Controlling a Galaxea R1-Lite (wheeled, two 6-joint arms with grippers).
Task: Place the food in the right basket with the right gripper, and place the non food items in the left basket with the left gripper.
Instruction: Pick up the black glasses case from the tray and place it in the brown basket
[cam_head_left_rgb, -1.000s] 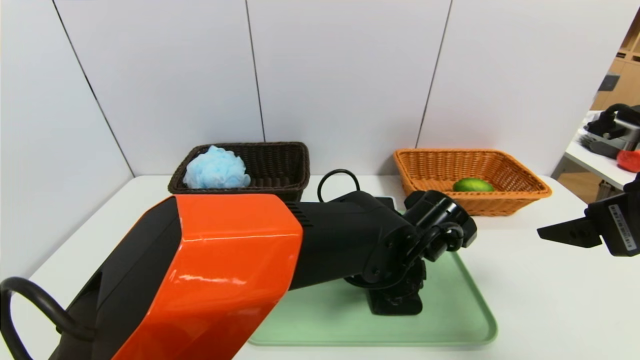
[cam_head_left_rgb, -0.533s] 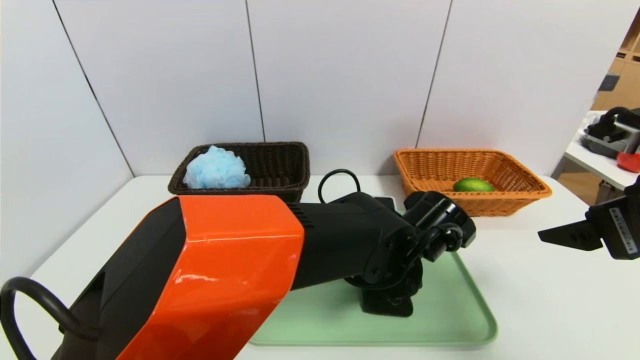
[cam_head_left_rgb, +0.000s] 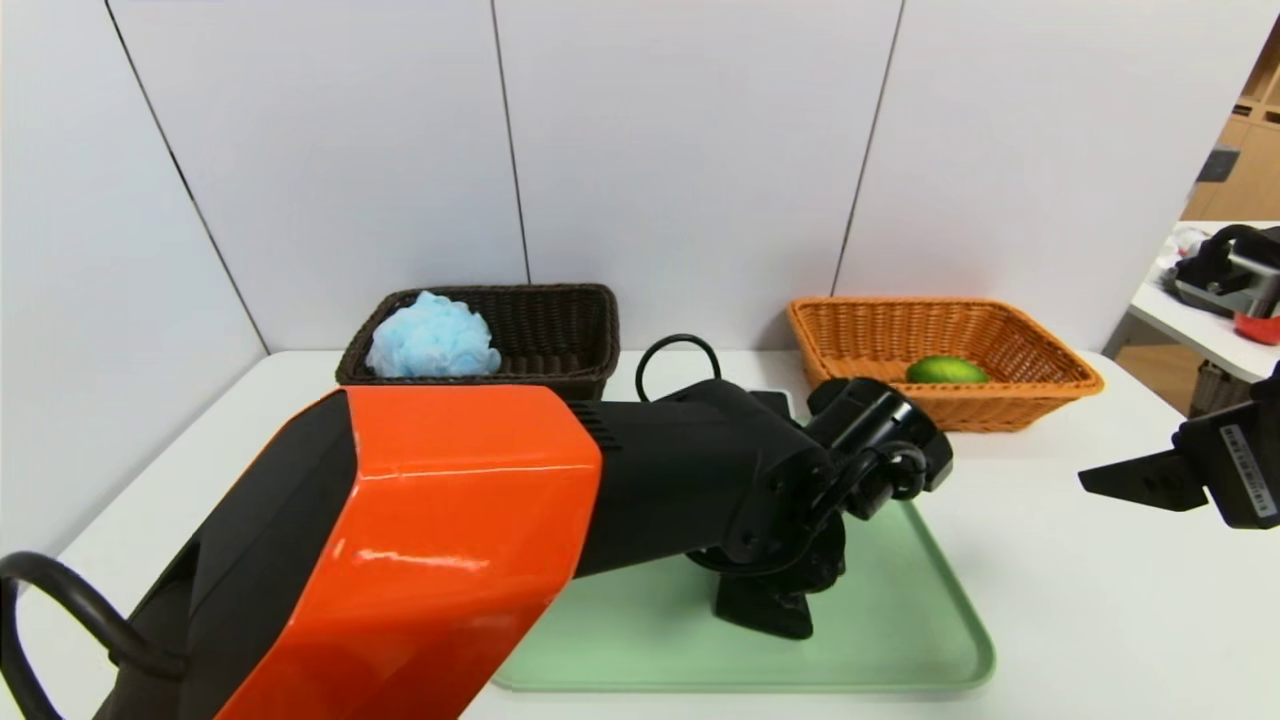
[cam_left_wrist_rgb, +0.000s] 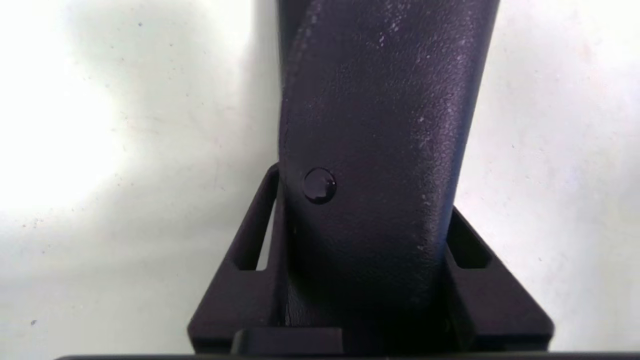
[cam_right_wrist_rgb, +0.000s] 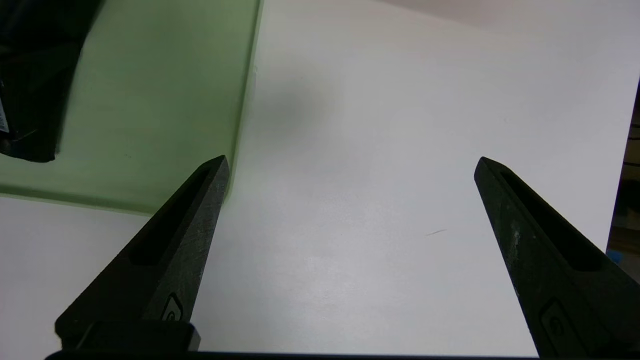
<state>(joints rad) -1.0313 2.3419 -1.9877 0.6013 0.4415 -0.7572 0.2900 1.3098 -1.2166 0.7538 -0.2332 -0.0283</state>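
White panels (cam_head_left_rgb: 690, 150) rise behind the worktop (cam_head_left_rgb: 1090, 610) before you. Your left arm (cam_head_left_rgb: 450, 500), orange-shelled, slants from the near left across its middle, hiding much of the green tray (cam_head_left_rgb: 740, 688) and overlapping the dark brown basket's (cam_head_left_rgb: 560, 382) front. That basket sits by the worktop's far left corner; the orange basket (cam_head_left_rgb: 960, 408) sits toward the far right corner. Past the worktop's right edge, a side table (cam_head_left_rgb: 1190, 320) carries black gear (cam_head_left_rgb: 1225, 265) and a red item (cam_head_left_rgb: 1258, 328).

Your left gripper (cam_left_wrist_rgb: 363, 189), over the tray, has its jaws partly apart, a finger against each side of the black glasses case (cam_left_wrist_rgb: 370, 150), gripped between them. Your right gripper (cam_right_wrist_rgb: 353, 159) waits above the worktop near its right edge, jaws wide apart and holding nothing. The light-blue bath pouf (cam_head_left_rgb: 433, 337) fills the dark basket's left end. The green lime (cam_head_left_rgb: 946, 370), smallest of the goods, lies inside the orange basket.
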